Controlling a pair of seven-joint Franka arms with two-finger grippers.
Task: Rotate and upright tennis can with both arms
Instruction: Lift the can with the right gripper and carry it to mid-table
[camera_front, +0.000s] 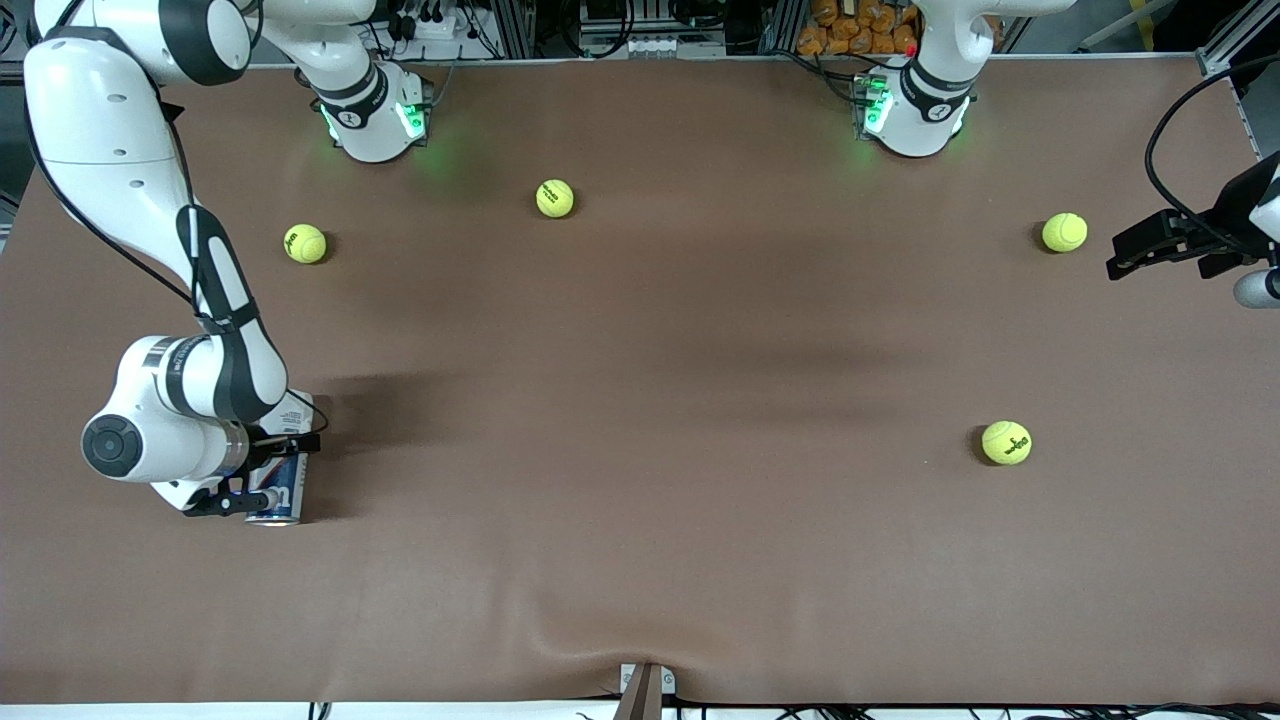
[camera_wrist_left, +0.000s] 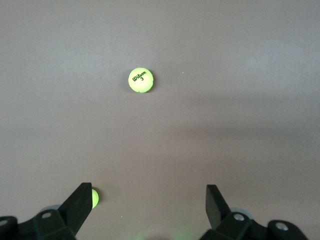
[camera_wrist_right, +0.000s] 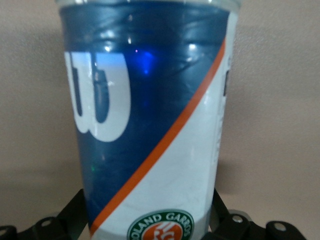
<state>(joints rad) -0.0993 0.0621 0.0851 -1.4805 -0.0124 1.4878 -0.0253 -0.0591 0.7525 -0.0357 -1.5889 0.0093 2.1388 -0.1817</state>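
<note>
The tennis can (camera_front: 284, 492) lies on its side on the brown table near the right arm's end, mostly hidden under the right arm's wrist. In the right wrist view the can (camera_wrist_right: 150, 125) fills the frame, dark blue and white with an orange stripe and a white "W". My right gripper (camera_front: 262, 482) (camera_wrist_right: 147, 202) is low over the can and open, one finger on each side of it, and I cannot see the fingers pressing it. My left gripper (camera_front: 1128, 262) (camera_wrist_left: 149, 200) hangs open and empty at the left arm's end of the table, waiting.
Several yellow-green tennis balls lie scattered on the table: one (camera_front: 305, 243) and another (camera_front: 555, 197) toward the right arm's base, one (camera_front: 1064, 232) beside the left gripper, one (camera_front: 1006, 442) nearer the front camera. The left wrist view shows a ball (camera_wrist_left: 140, 80).
</note>
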